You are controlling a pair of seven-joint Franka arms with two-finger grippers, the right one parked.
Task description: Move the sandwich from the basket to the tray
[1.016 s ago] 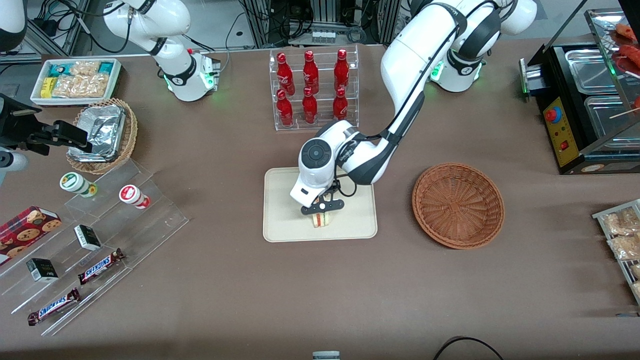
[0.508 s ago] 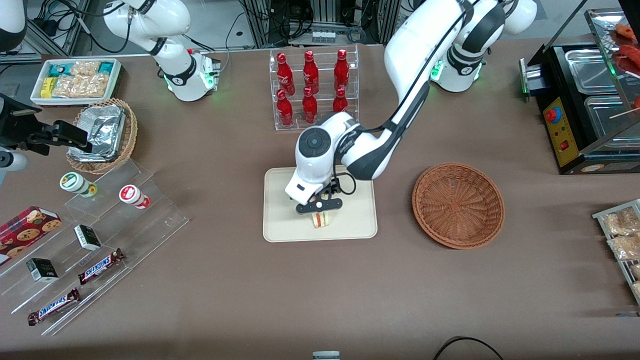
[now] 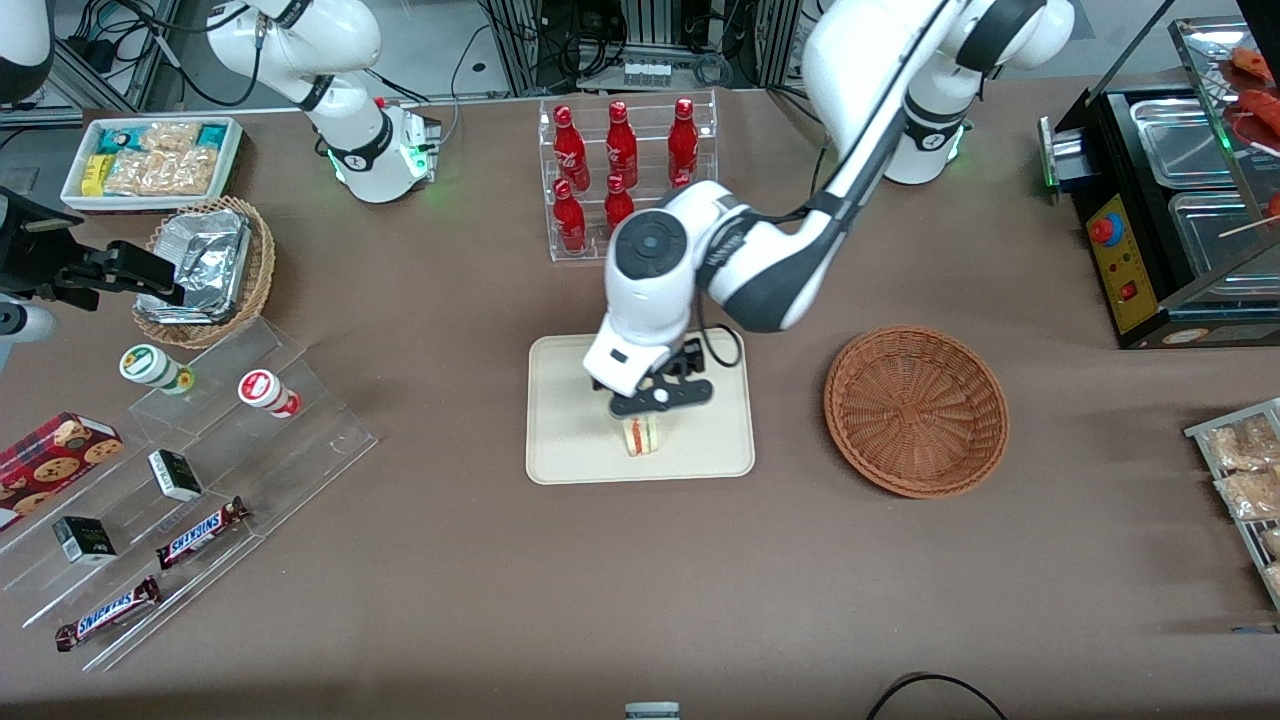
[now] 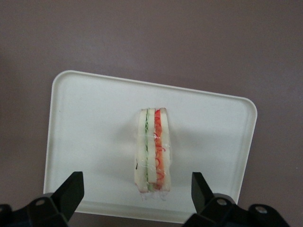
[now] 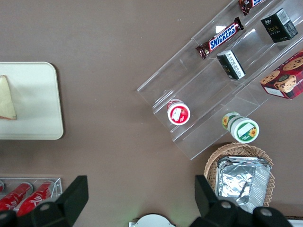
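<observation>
The sandwich (image 3: 641, 436) stands on its edge on the cream tray (image 3: 570, 450), near the tray's middle. It shows its green and red filling in the left wrist view (image 4: 152, 149), on the tray (image 4: 85, 123), and its corner shows in the right wrist view (image 5: 6, 99). My left gripper (image 3: 655, 398) hangs open and empty high above the sandwich; its fingers (image 4: 71, 191) stand wide apart and touch nothing. The reddish-brown wicker basket (image 3: 916, 410) sits empty beside the tray, toward the working arm's end of the table.
A clear rack of red bottles (image 3: 625, 175) stands farther from the camera than the tray. Acrylic steps with snack bars and cups (image 3: 190, 460), a foil-filled tan basket (image 3: 205, 270) and a white snack box (image 3: 150, 160) lie toward the parked arm's end. A black food warmer (image 3: 1170, 200) stands at the working arm's end.
My gripper has let go of the sandwich and risen above it, and the arm has lifted. The sandwich stays in place on the tray.
</observation>
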